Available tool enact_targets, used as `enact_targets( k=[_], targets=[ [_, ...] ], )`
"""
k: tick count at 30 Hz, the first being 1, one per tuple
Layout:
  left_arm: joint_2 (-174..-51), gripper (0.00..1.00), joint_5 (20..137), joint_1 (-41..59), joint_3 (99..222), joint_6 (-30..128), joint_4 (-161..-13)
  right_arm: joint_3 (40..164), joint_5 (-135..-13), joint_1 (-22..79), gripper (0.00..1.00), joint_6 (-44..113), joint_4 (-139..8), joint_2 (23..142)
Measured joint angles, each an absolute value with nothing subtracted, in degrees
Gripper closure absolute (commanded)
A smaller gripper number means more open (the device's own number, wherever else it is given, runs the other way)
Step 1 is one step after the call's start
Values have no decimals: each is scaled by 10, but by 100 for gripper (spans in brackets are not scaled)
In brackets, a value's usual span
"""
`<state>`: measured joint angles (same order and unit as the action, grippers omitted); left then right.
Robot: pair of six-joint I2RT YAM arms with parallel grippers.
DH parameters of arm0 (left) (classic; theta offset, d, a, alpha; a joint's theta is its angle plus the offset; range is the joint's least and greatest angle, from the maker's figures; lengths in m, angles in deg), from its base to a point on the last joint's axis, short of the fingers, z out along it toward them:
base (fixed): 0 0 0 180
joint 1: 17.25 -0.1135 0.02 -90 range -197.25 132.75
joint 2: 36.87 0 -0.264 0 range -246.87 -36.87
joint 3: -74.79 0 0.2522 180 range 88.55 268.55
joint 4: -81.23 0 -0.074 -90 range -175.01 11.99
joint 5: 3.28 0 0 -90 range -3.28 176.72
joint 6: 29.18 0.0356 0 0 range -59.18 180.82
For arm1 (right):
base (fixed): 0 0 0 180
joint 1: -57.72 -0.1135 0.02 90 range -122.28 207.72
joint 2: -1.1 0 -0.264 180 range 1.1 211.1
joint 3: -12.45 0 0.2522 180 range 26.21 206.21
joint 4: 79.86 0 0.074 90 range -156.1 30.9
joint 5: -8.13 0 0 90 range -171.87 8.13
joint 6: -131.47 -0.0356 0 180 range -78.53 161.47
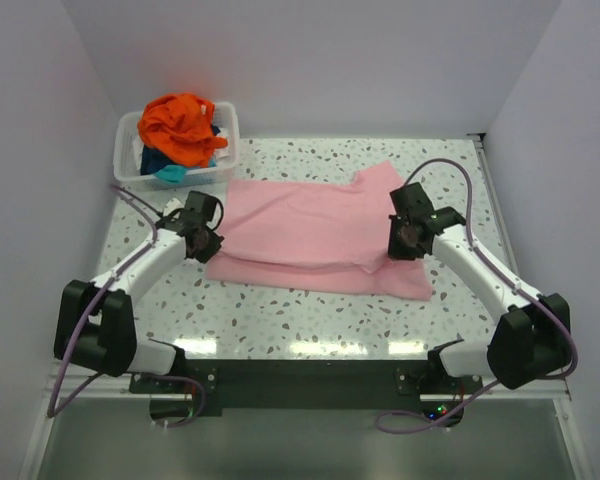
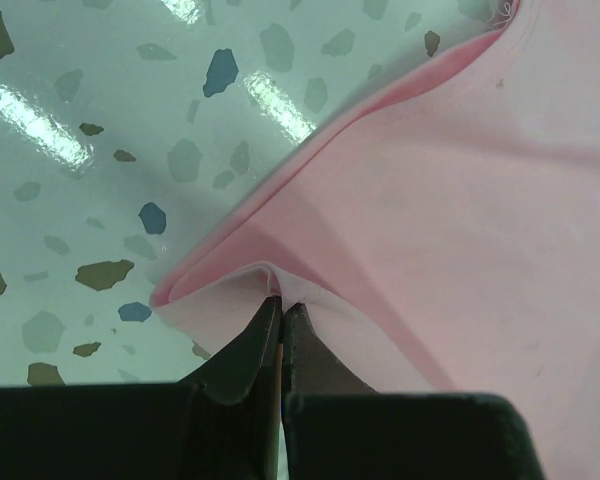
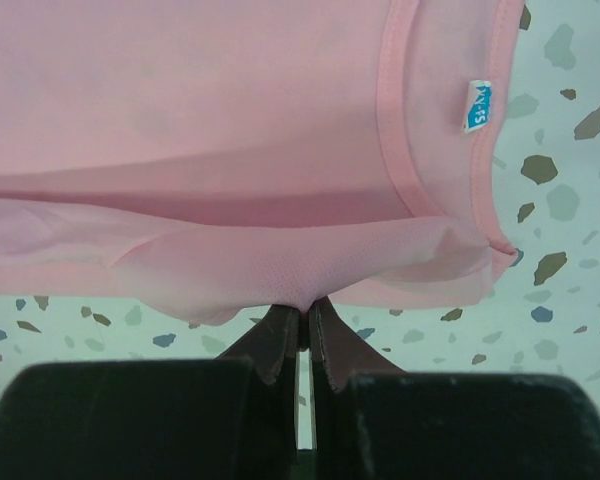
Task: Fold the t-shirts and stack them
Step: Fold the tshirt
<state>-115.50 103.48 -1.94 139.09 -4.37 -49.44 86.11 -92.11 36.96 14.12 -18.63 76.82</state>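
In the white bin (image 1: 229, 132) at far left sits the orange t-shirt (image 1: 180, 125). The left gripper (image 1: 208, 240) is clamped on the left edge of the pink t-shirt (image 1: 310, 228), which lies folded mid-table. The right gripper (image 1: 404, 240) pinches its right edge.

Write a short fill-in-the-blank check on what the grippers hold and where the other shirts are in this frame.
1. The left gripper and the right gripper are both shut on the ____ t-shirt.
2. The topmost shirt in the white bin is ____.
3. The small tag sewn at the collar is ____.
Missing words: pink; orange; blue.
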Motion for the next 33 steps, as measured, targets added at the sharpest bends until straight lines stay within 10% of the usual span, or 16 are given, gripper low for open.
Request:
enact_targets(
  k=[12,15,16,19,26,28,33],
  targets=[
    [-1230,90,1033,-31,1423,-31,-513,876,-908,397,100,152,-235,845],
    [-1240,72,1035,-33,1427,-29,-515,885,-907,402,100,153,-245,866],
    [-1243,48,1036,-34,1429,-29,-515,890,-906,403,98,154,-248,875],
    [-1249,2,1040,-37,1437,-29,-515,910,-901,408,85,154,-255,908],
    [-1250,0,1052,-47,1491,-25,-510,1006,-906,420,31,159,-265,1021],
    [-1245,0,1051,-48,1498,-24,-511,1037,-911,421,1,159,-264,1042],
    [-1210,0,1036,-48,1483,-14,-511,1023,-892,421,1,171,-279,1006]
  ],
)
